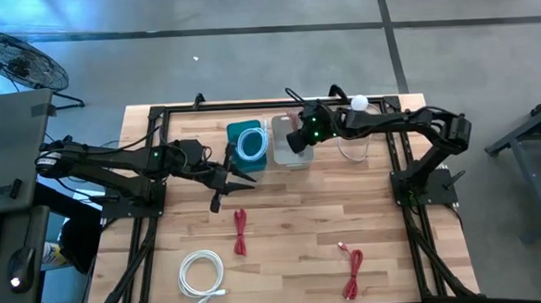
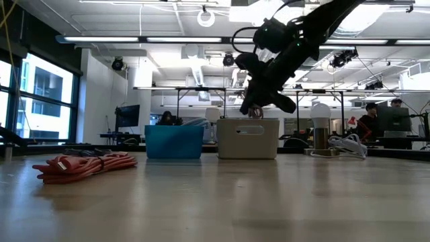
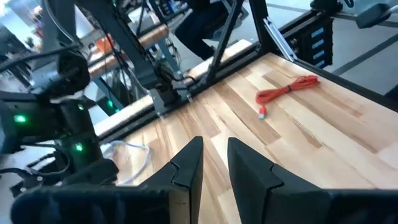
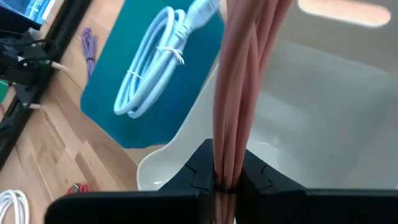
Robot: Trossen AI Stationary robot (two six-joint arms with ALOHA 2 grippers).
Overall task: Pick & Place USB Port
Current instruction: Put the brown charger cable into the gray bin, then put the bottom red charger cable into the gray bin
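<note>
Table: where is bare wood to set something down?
Free: between the red cables, and the wood right of the left gripper. Crowded: the back edge, where the right gripper holds a cable over the white bin, beside the teal bin.

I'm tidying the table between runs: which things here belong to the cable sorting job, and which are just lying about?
Part of the job:
- right gripper, shut on the red cable bundle
- white bin below it
- teal bin holding a white cable
- loose red cables and white coil on the table
- left gripper, waiting

Just lying about:
- lamp
- fan
</note>
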